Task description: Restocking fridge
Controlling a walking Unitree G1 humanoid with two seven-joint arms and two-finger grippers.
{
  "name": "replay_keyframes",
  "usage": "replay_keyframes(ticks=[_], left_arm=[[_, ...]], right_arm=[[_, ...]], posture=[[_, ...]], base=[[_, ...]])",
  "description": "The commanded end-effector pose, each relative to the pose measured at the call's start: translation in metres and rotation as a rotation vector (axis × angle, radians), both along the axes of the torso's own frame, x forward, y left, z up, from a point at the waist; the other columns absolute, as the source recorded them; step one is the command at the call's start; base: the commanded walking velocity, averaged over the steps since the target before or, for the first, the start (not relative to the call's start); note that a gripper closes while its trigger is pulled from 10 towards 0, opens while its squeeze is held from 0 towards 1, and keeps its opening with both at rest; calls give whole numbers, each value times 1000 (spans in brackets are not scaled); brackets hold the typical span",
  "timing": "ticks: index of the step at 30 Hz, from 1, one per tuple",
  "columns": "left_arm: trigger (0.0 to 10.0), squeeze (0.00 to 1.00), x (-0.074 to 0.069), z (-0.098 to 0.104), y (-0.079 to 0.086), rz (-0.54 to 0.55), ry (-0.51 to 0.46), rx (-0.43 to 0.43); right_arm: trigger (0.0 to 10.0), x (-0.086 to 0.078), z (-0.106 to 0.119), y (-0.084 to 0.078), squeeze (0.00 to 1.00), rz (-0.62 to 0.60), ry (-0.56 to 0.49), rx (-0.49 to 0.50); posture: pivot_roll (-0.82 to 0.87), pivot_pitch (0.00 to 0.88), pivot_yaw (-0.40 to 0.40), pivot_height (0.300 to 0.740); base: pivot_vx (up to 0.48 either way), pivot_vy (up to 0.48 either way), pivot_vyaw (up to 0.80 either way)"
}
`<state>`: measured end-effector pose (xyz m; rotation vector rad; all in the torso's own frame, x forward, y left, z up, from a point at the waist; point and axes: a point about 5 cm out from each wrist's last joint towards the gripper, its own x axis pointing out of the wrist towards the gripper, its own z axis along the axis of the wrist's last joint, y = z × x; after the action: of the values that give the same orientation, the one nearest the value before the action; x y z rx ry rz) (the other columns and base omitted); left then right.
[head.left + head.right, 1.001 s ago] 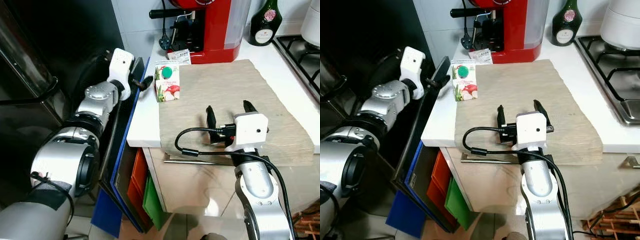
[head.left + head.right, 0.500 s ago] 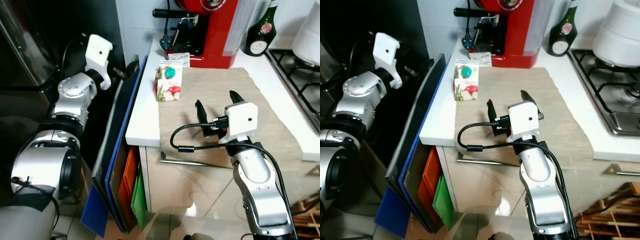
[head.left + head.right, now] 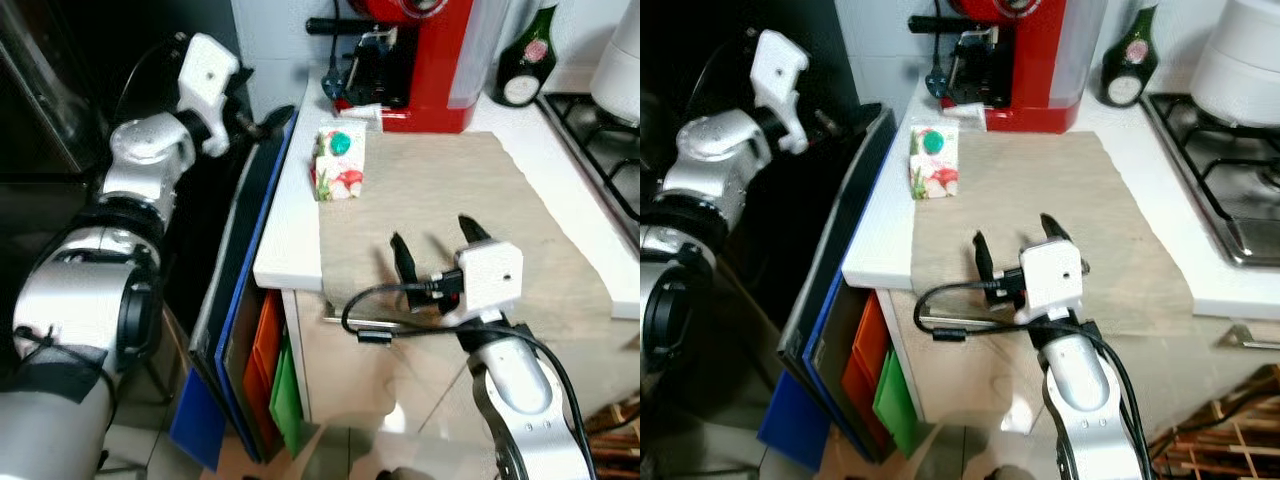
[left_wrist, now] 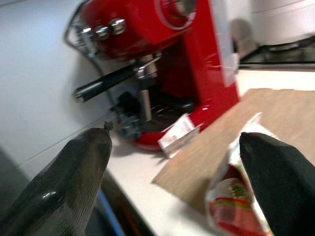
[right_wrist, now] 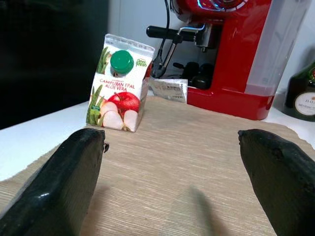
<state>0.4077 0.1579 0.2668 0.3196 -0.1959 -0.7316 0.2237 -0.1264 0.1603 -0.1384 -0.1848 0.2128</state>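
Note:
A small apple and aloe vera juice carton (image 3: 338,162) with a green cap stands upright at the back left corner of a beige mat (image 3: 480,190) on the white counter. My left gripper (image 3: 268,122) reaches over the top edge of the blue-rimmed board beside the counter, a short way left of the carton. In the left wrist view its fingers (image 4: 74,182) are spread and the carton (image 4: 236,206) lies close to one of them. My right gripper (image 3: 432,240) hovers open over the mat's front part, pointing at the carton (image 5: 118,83), well short of it.
A red coffee machine (image 3: 420,60) stands behind the mat, with a dark bottle (image 3: 525,60) to its right and a gas hob (image 3: 610,120) at the far right. Orange and green boards (image 3: 272,360) sit low between the blue-rimmed board and the cabinet. A cable loops off my right wrist.
The camera has shifted. My left gripper has risen. My right gripper has drawn back nearer the mat's front edge, still open.

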Motion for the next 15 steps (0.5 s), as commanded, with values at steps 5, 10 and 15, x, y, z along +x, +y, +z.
replay_keyframes(ticks=[5,10,15], left_arm=[[10000,0,-2,4,-6,-136,87,-58],[10000,0,-2,2,-11,-156,107,-74],[10000,0,-2,0,-20,-193,135,-96]], right_arm=[[10000,-9,7,-4,0,-19,-8,-10],[10000,-13,7,-6,0,-36,-3,-15],[10000,-19,9,-6,0,-51,6,-15]], posture=[[-293,1,114,740],[-305,10,122,740],[-318,31,127,740]], base=[[0,0,0],[0,0,0],[0,0,0]])
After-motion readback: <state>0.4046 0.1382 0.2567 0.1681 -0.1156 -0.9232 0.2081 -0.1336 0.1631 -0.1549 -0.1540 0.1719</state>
